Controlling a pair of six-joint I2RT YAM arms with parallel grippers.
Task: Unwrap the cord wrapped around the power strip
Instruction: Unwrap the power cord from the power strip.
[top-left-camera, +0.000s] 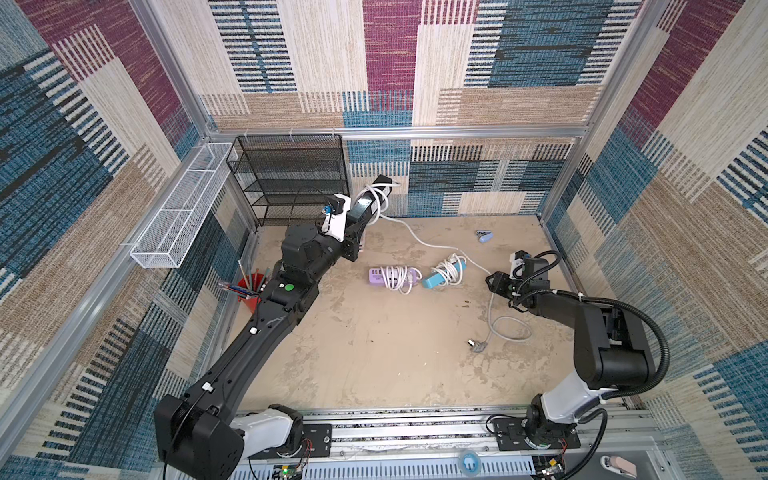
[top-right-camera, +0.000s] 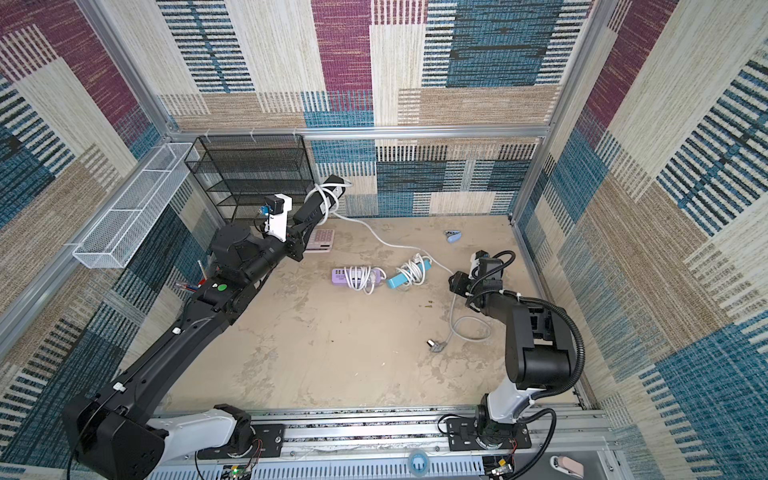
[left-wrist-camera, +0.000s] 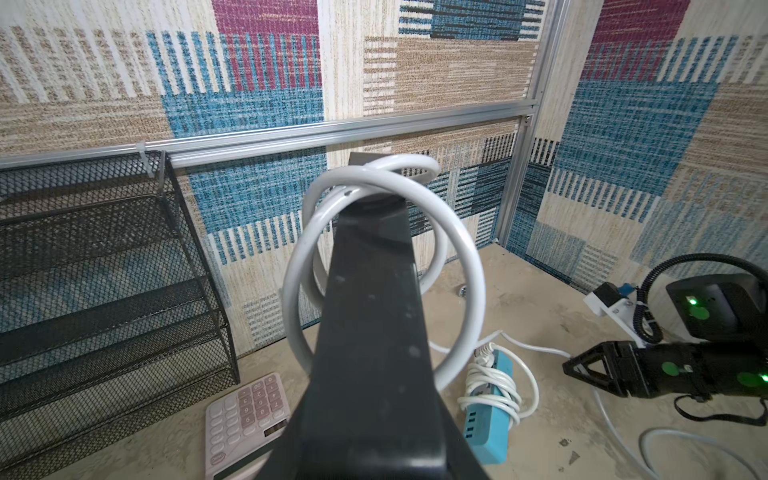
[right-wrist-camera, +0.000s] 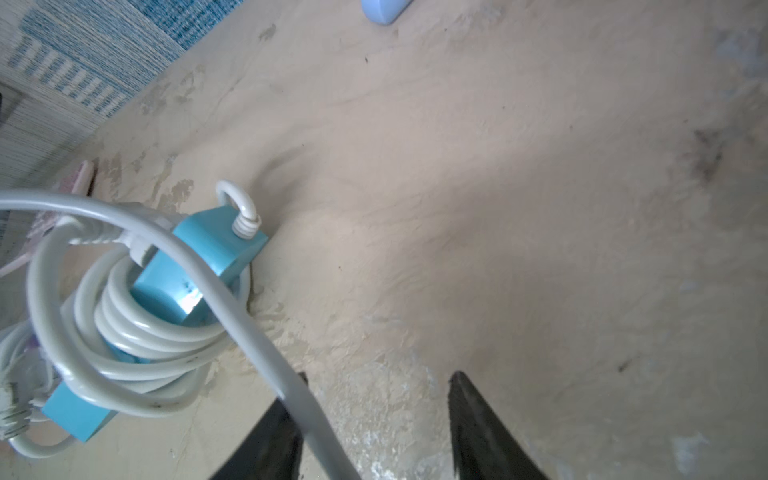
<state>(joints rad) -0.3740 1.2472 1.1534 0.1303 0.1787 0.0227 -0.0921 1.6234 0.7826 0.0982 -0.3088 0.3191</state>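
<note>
Currently, the power strip (top-left-camera: 369, 204) is clamped by the left tool (top-left-camera: 356, 227), long axis tilted up and away, its cord (top-left-camera: 419, 240) trailed down toward the nearer, wide-spread right tool (top-left-camera: 493, 284).

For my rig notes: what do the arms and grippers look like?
Left arm and right arm: black links, white base segments. A green dot marks the left; a black corrugated hose runs along the right. Right gripper: black pointed fingers.

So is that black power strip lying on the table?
No, the left claw holds the black power strip up in the air, off the table.
</note>
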